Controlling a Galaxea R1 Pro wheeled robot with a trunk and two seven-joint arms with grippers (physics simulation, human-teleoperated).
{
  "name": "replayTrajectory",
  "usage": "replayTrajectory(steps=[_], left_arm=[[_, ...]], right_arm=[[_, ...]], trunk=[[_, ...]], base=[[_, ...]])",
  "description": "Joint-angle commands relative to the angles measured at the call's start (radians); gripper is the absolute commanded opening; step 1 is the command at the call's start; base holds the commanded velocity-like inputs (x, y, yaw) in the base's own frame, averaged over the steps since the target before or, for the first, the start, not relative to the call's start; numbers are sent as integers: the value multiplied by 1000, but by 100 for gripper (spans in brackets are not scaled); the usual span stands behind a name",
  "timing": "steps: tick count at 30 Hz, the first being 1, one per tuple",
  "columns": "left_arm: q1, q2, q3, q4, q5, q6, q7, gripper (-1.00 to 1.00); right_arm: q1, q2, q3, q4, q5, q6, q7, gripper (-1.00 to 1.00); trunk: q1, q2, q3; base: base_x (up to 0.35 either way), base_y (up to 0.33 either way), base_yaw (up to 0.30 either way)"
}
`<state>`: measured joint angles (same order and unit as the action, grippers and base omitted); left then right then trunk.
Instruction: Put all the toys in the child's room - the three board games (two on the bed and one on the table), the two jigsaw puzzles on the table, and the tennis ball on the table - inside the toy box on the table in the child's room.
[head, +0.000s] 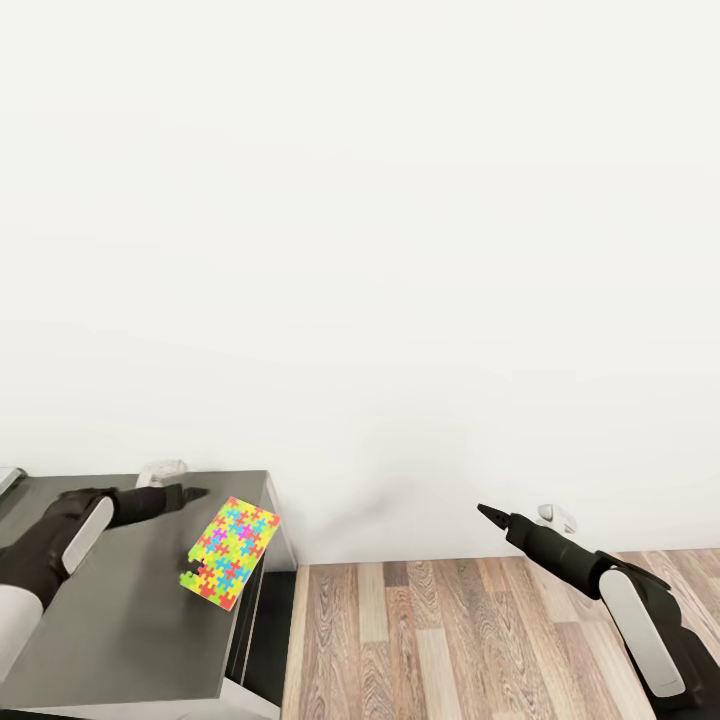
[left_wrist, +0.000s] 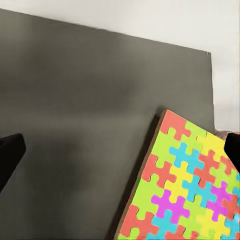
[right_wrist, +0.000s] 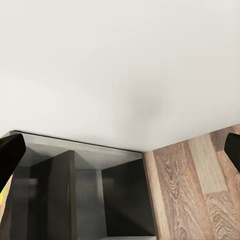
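Dark grey bench (head: 130, 610) at lower left of head view, against white wall (head: 400, 250). Jigsaw puzzle (head: 230, 552) lies flat on bench near its right edge, close to corner, set askew. Left claw (head: 190, 494) over bench just behind puzzle, not touching it; in left wrist view fingers spread wide, nothing held. Right claw (head: 487, 512) over wood-plank floor (head: 450, 640), well apart from bench; fingers apart in right wrist view, empty.

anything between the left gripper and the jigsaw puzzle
Nothing: in the head view only bare dark-grey desk top lies between the left gripper and the jigsaw puzzle. The left wrist view shows the same bare stretch.
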<state>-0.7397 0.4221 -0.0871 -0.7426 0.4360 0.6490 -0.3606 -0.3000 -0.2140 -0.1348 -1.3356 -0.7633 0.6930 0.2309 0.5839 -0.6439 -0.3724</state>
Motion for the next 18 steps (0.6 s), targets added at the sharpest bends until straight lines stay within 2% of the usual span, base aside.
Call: replayTrajectory(steps=[1,4,5,9,10,12,13,15,16,18], left_arm=[[0,6,-1,-12,3,19,-35,100],[3,24,3,-39,1,49,-148,100],[4,40,5,-52,1,60,-230,100],[6,73,6,-65,-2,72,-399,100],[7,87,6,-68,-4,74,-485,100],[7,97,6,-70,-6,74,-564,100],[7,103,6,-71,-7,74,-640,100],[8,108,6,-72,-8,75,-702,100],[8,111,6,-73,-9,75,-759,100],[8,113,6,-73,-9,75,-810,100]], right_arm=[[-1,0,-2,0,1,6,4,100],[-1,-1,-2,-1,1,6,4,100],[-1,-2,-2,-1,1,6,4,100],[-1,-2,-2,-2,0,6,4,100],[-1,-1,-2,-4,0,7,4,100],[-1,-1,-2,-5,-1,8,5,100],[-1,0,-2,-6,-1,9,5,100],[-1,0,-2,-7,-2,10,6,100],[-1,0,-2,-8,-3,12,6,100],[-1,0,-2,-9,-6,14,8,100]], trunk=[[0,-1,-1],[0,-1,-1],[0,-1,-1],[0,-1,-1],[0,-1,-1],[0,-1,0],[0,-1,1],[0,-1,3],[0,-1,5],[0,-1,8]], base=[[0,0,0],[0,0,0],[0,0,0],[0,0,0],[0,0,0],[0,0,0],[0,0,0],[0,0,0],[0,0,0],[0,0,0]])
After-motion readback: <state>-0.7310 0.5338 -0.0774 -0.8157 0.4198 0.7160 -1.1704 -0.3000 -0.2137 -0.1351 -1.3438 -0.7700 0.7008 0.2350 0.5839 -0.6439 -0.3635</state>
